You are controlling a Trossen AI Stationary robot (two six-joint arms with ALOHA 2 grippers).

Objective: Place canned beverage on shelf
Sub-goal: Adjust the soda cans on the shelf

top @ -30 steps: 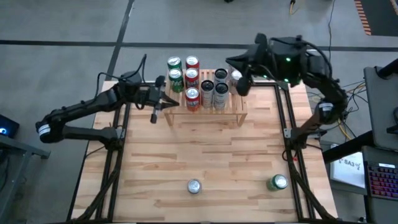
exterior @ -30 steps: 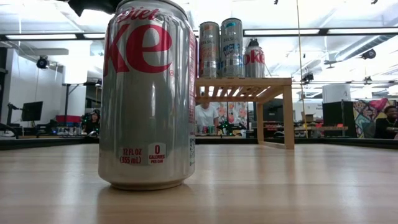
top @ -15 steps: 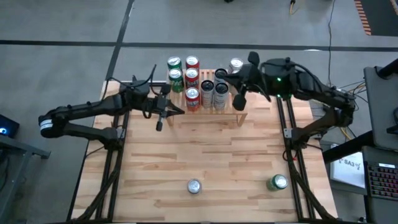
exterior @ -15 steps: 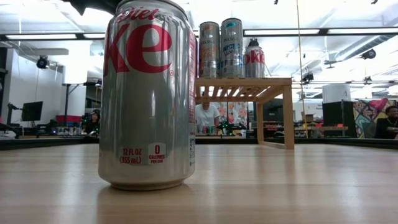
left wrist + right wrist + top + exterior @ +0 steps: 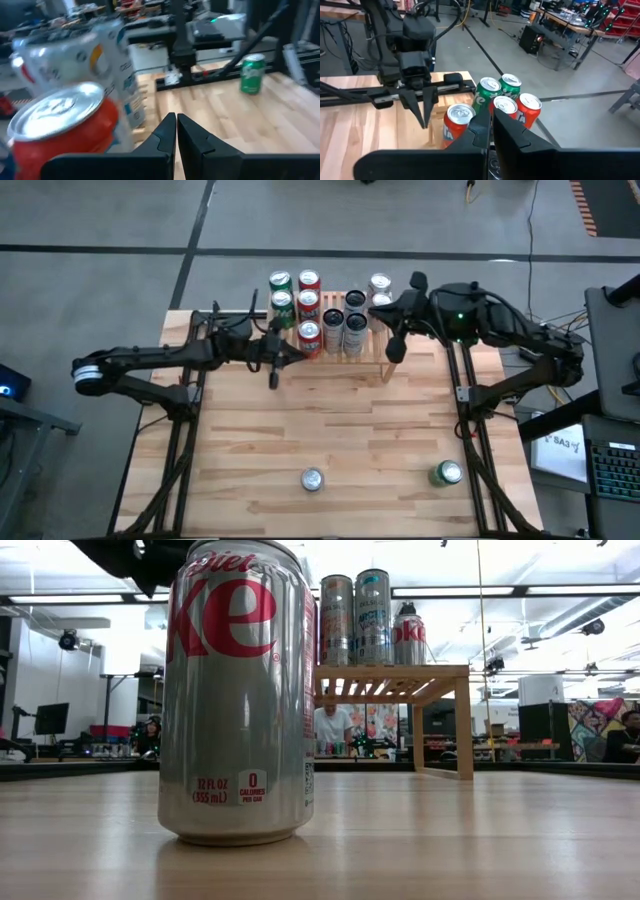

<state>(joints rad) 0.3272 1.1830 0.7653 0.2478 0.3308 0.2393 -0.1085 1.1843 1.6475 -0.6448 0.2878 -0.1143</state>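
Note:
The shelf [image 5: 345,368], a low light-wood slatted rack, stands at the table's far middle with several cans [image 5: 331,320] upright on its slats. Two cans stand on the table near its front edge: a silver Diet Coke can [image 5: 312,479] [image 5: 240,690] and a green can [image 5: 447,473] [image 5: 252,74]. My left gripper [image 5: 274,368] [image 5: 176,120] hangs shut and holding nothing at the shelf's left end, beside a red can [image 5: 60,130]. My right gripper [image 5: 395,348] [image 5: 490,117] hangs shut and holding nothing over the shelf's right end.
Dark frame rails [image 5: 185,430] run along the table's left and right sides. Bare wood [image 5: 330,420] lies between the shelf and the two cans in front. In the low view the shelf [image 5: 395,675] stands behind the Diet Coke can, and people sit in the room beyond.
My left gripper has moved toward the table's right edge and down, up to the shelf's left end, rolling a little. My right gripper has come down and a little toward the near edge, over the shelf's right end. Both have stayed shut. No can has moved.

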